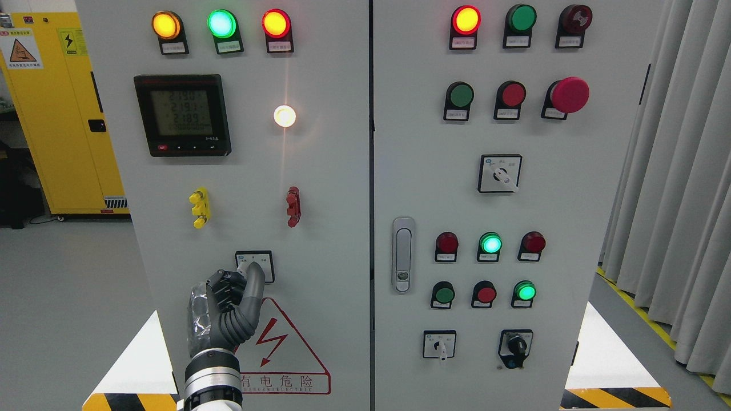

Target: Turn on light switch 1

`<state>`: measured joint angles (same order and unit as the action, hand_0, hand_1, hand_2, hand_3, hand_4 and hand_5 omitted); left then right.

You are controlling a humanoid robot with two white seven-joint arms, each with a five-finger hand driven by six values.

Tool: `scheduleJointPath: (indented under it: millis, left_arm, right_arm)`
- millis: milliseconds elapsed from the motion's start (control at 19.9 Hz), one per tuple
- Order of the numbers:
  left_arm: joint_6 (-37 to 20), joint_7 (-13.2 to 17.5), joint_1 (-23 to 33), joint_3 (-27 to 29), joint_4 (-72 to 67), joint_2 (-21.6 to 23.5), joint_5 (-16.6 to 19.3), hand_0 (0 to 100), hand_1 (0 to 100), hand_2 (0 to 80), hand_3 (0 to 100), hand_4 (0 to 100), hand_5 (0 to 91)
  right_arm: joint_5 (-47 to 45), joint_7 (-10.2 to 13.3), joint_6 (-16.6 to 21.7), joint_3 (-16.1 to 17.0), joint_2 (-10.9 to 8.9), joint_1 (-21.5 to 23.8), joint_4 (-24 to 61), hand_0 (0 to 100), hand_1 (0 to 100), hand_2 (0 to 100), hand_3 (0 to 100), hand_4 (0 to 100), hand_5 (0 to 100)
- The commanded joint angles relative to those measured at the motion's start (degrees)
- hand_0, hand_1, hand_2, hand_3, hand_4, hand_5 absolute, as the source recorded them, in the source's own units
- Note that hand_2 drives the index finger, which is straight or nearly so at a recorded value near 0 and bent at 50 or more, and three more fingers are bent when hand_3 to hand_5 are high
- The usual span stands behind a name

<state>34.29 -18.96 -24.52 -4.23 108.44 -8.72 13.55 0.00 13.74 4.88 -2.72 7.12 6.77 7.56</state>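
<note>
Left hand (228,305) up from bottom edge, fingers curled tight on small knob of light switch (255,266), low on left cabinet door (251,171) just above red shock-warning triangle (285,354). Higher up: yellow (200,207) and red (293,206) handles, lit white lamp (284,116), digital meter (183,114). Yellow cabinet (57,114) way back left.
</note>
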Motion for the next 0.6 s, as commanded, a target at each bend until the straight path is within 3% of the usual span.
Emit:
scheduleJointPath:
  millis: [0,551]
  left_arm:
    - [0.0,0.0,0.1,0.0,0.0,0.0,0.0,46,49,62.9,90,92,85.1]
    - [0.0,0.0,0.1,0.0,-0.2,0.0,0.0,19,49,63.0,90,92,84.8]
  right_arm:
    - [-1.7,0.0,0.0,0.0,0.00,0.0,0.0,0,50,4,0,0,0]
    - [-1.7,0.0,0.0,0.0,0.00,0.0,0.0,0,50,4,0,0,0]
